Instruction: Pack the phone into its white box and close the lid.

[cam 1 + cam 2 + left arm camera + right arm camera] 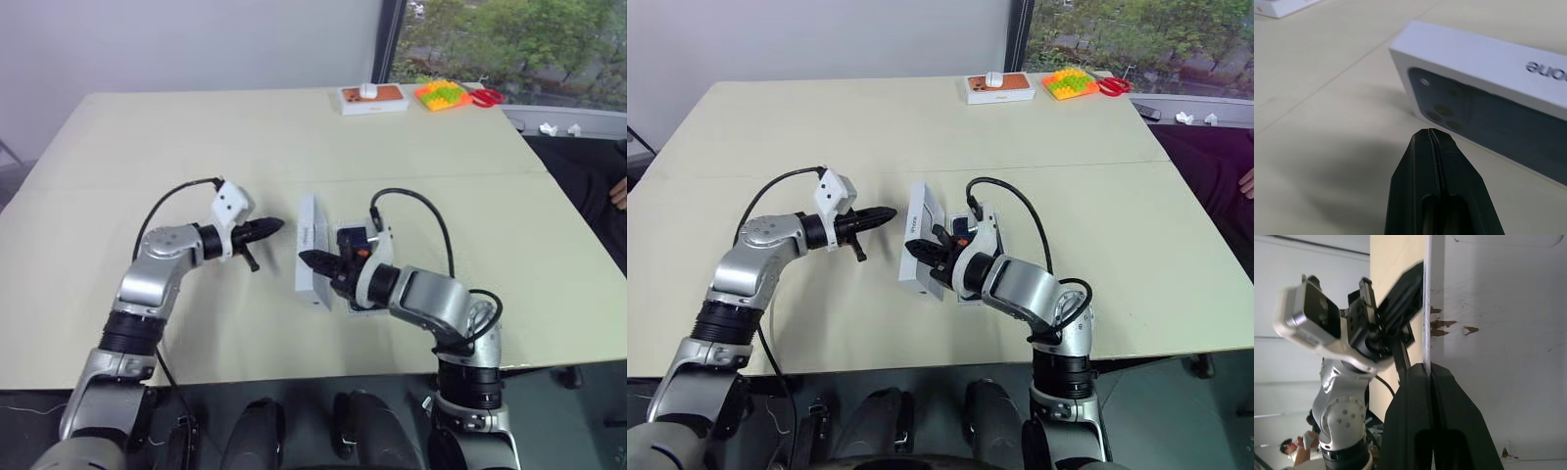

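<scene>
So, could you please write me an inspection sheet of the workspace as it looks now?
Surface: beige table, seam lines across it, no spill seen.
Job's things: the lid stands on its edge, printed face towards the left pincer; the phone shows as a dark blue patch behind the right pincer, seemingly in the white box, mostly hidden.
Clutter: small orange-topped box, coloured block toy and red scissors at the far edge.
Grippers: left pincer shut, empty, beside the lid; right pincer pinches the lid's wall.
Cables: black cable loops over each forearm, not snagged.
Surroundings: window with trees; a person's hand at the right.
</scene>
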Action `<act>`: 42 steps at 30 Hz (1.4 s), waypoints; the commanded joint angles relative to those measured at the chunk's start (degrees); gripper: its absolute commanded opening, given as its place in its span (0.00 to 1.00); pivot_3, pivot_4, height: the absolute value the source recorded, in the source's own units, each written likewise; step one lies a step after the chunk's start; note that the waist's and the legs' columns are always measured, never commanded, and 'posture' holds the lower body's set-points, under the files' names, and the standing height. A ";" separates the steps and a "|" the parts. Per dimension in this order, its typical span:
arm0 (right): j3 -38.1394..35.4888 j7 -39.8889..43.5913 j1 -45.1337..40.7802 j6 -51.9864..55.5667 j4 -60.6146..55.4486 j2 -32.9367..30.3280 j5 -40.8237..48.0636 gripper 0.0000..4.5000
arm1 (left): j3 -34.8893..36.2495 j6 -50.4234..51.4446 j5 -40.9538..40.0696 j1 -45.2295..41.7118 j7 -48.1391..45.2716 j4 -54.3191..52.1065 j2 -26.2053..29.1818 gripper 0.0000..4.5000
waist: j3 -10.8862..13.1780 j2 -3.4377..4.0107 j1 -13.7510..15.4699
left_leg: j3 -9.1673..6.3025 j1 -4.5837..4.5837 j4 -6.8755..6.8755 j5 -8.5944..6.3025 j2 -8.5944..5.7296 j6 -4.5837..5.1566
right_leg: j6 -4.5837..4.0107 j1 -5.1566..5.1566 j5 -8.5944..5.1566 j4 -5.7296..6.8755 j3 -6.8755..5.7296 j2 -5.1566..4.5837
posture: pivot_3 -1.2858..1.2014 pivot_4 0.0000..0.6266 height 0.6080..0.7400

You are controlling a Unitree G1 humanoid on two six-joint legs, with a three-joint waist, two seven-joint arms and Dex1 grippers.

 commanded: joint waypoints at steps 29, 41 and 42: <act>5.02 35.67 -11.59 6.75 -0.39 -50.50 -33.18 0.56 | 1.01 15.15 -7.90 -0.66 5.30 -11.35 -6.78 0.00 | 0.01 0.00 0.22 | 0.08 -0.03 0.00 -0.09 -0.02 0.15 | 0.03 0.02 -0.03 -0.20 0.04 0.09 | 0.52 0.24 1.00; 16.52 51.89 -10.00 5.47 -9.89 -51.46 -60.39 0.01 | -6.28 15.73 -2.89 1.26 2.76 -9.48 -0.66 0.00 | 0.02 -0.01 1.21 | 0.07 -0.09 0.04 -0.12 -0.08 0.20 | 0.07 0.03 -0.05 -0.31 0.03 -0.05 | 0.52 0.24 1.00; 17.10 52.96 -9.70 4.98 -10.21 -50.99 -62.16 0.01 | -7.48 15.88 -2.37 1.19 2.63 -9.50 -0.90 0.00 | 0.02 -0.02 1.40 | 0.09 -0.10 0.05 -0.12 -0.10 0.20 | 0.07 0.03 -0.05 -0.31 0.03 -0.07 | 0.52 0.24 1.00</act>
